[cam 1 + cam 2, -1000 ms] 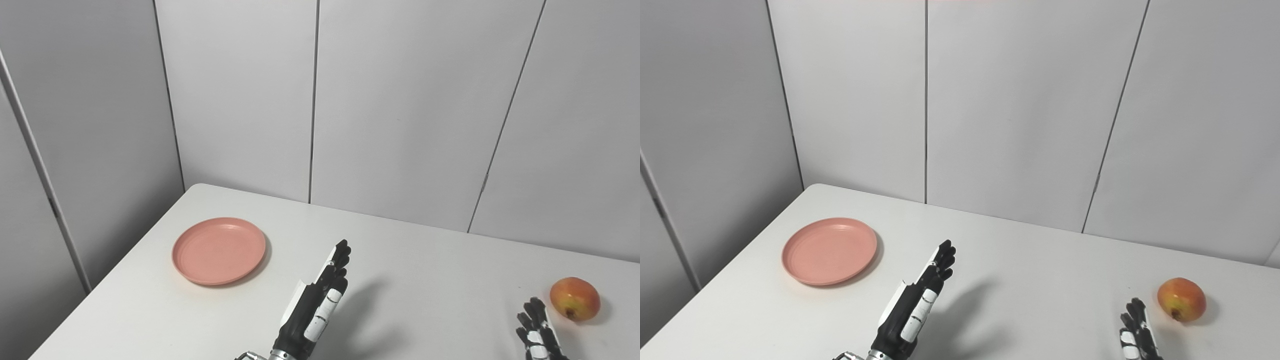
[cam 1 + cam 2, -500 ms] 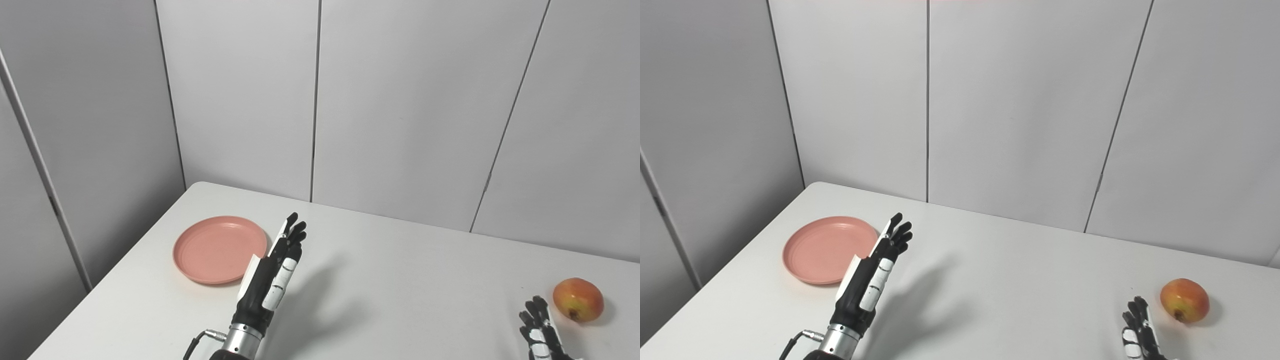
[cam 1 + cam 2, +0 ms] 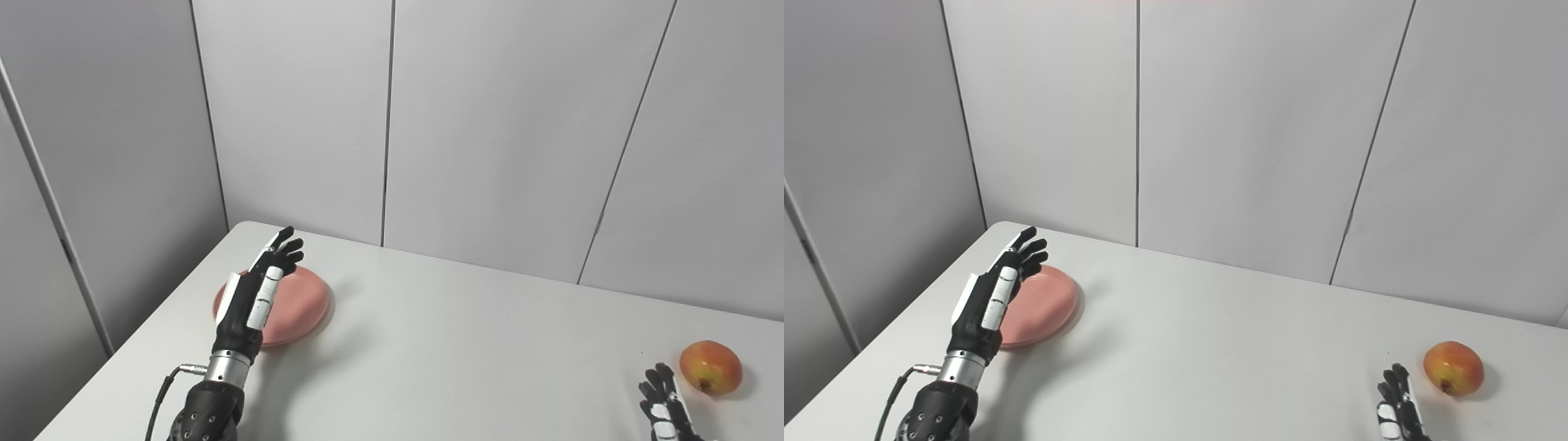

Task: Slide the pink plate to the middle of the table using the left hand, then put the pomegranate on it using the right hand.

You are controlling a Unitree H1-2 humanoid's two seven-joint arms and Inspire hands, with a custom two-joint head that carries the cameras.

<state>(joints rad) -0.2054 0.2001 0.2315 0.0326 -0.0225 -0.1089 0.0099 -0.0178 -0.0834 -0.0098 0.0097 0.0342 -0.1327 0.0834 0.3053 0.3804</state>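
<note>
A round pink plate [image 3: 300, 306] lies on the white table [image 3: 441, 349] at the far left. My left hand [image 3: 254, 294] is open, fingers straight and held edge-on, raised in front of the plate's left part and hiding it; I cannot tell whether it touches the plate. It also shows in the right eye view [image 3: 992, 294]. A red-yellow pomegranate [image 3: 710, 367] sits at the right edge of the table. My right hand [image 3: 661, 410] is open, low at the bottom right, just left of the fruit and apart from it.
Grey wall panels [image 3: 392, 122] stand close behind the table. The table's left edge [image 3: 141, 337] runs just beyond the plate. A cable [image 3: 162, 392] loops off my left wrist.
My left hand has swung left and away from me, from the table's middle to in front of the plate. The plate, fruit and right hand stay put; the camera shifted slightly.
</note>
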